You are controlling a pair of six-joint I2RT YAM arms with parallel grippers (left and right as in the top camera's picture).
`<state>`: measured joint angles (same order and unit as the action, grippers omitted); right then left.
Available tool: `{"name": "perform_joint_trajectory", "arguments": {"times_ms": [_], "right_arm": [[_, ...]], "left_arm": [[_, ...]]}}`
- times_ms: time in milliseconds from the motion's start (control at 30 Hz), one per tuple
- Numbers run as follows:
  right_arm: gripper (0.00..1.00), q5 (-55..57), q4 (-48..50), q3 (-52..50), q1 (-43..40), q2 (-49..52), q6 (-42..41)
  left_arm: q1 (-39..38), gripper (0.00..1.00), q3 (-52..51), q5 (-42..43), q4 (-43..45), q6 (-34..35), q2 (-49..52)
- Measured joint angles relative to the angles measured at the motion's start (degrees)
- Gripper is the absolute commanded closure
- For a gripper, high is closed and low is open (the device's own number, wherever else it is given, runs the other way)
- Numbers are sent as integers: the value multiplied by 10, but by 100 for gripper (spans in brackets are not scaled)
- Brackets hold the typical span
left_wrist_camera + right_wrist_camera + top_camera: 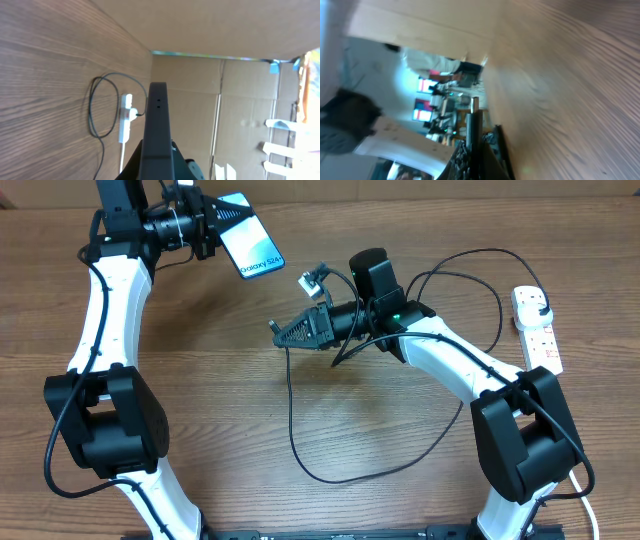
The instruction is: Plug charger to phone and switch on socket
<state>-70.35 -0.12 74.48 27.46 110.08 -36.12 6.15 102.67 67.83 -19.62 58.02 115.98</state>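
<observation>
Tabletop (420, 220) is bare wood w/ both arms reaching over it. Left arm (100, 310) stretches toward the far-left corner, right arm (450, 355) bends in toward the centre.

Socket (538, 335) lies flat along the right edge. The white plug (541, 302) sits at its far end, apparently already in. Can't read the switch position from here.

Phone (248, 245) is held up off the wood near the far edge, left of centre, screen lit & tilted. Left fingers (212, 222) are pinching it at one end (edge-on in the left wrist view, so the grip looks firm).

Charger (292, 410) drops from the right fingers (300, 330), loops wide over the near-centre of the tabletop, then runs back to the socket. Right fingers are pressed together on the cable near its free end, mid-tabletop. A thin stub (475, 106) pokes past them in the right wrist view, too blurred to say it's the connector tip.

Step in hand, I'd judge: bringing the connector to the phone. The two are apart, nothing mated yet.

Next move needs the tip lined up square w/ the phone's port (port not visible, so which end is unclear), then a straight push while the left side holds steady. The socket switch comes after.
</observation>
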Motion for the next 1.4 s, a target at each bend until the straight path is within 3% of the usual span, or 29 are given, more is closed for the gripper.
{"name": "perform_joint_trajectory", "arguments": {"times_ms": [400, 733, 1033, 1400], "right_arm": [[96, -44, 356, 2, -3, -1, -286], [96, -28, 392, 2, -56, -1, -435], [96, 5, 540, 2, -60, -1, -546], [96, 33, 555, 2, -60, -1, -605]], "left_arm": [[0, 96, 0, 21, 83, 91, 0], [0, 96, 0, 21, 196, 173, 0], [-2, 96, 0, 20, 228, 212, 0], [-23, 96, 0, 21, 375, 289, 0]]}}
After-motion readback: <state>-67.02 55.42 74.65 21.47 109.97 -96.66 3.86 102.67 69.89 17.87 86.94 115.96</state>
